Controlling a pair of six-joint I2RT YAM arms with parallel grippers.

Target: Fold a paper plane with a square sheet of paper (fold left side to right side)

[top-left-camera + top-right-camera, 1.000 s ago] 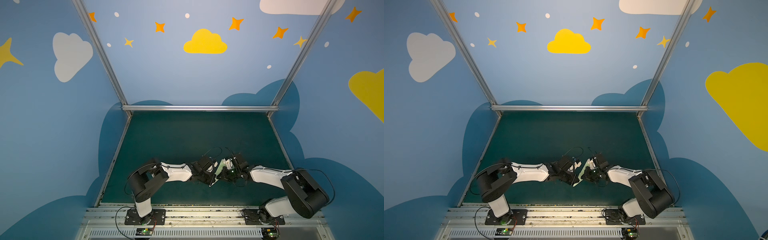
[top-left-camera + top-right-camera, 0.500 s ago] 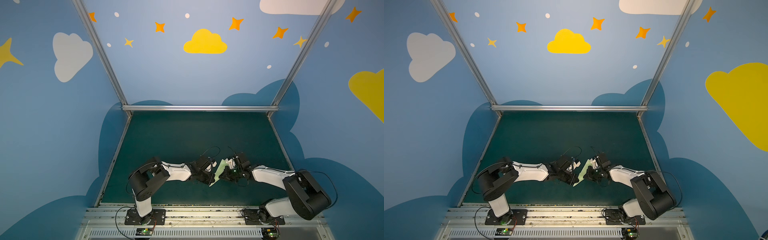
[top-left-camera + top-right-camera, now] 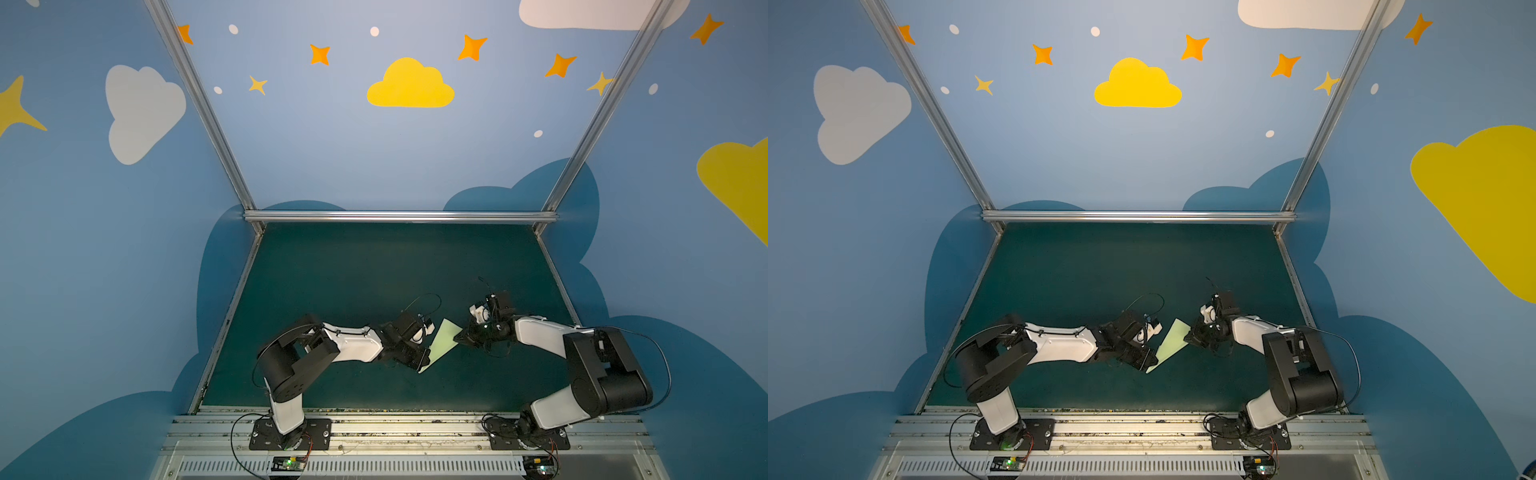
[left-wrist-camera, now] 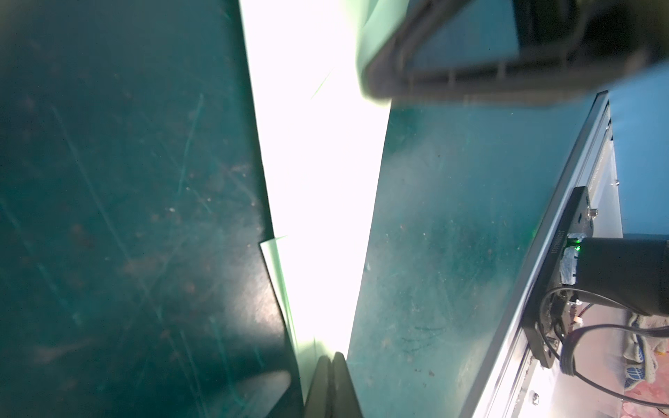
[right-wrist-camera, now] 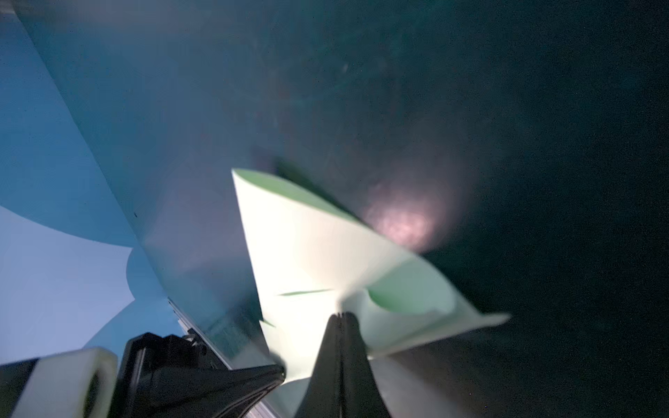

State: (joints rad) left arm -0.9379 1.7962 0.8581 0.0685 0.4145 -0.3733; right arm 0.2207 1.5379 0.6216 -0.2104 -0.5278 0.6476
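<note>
Drawn further open than a second ago, the paper plane (image 3: 442, 345) is being clamped at its seven o'clock tip by the left gripper (image 3: 423, 363) and at its two o'clock edge by the right gripper (image 3: 459, 338).

The walls (image 3: 332, 166) are painted light blue. On the far wall there is a yellow cloud (image 3: 410, 85) with orange stars (image 3: 320, 54), and on the left wall a white cloud (image 3: 141, 112). Aluminium posts (image 3: 199, 104) stand in the far corners, joined by a bar (image 3: 399, 216). The tabletop (image 3: 374, 266) is dark green and scratched. A metal rail (image 3: 415, 428) runs along its near edge.
</note>
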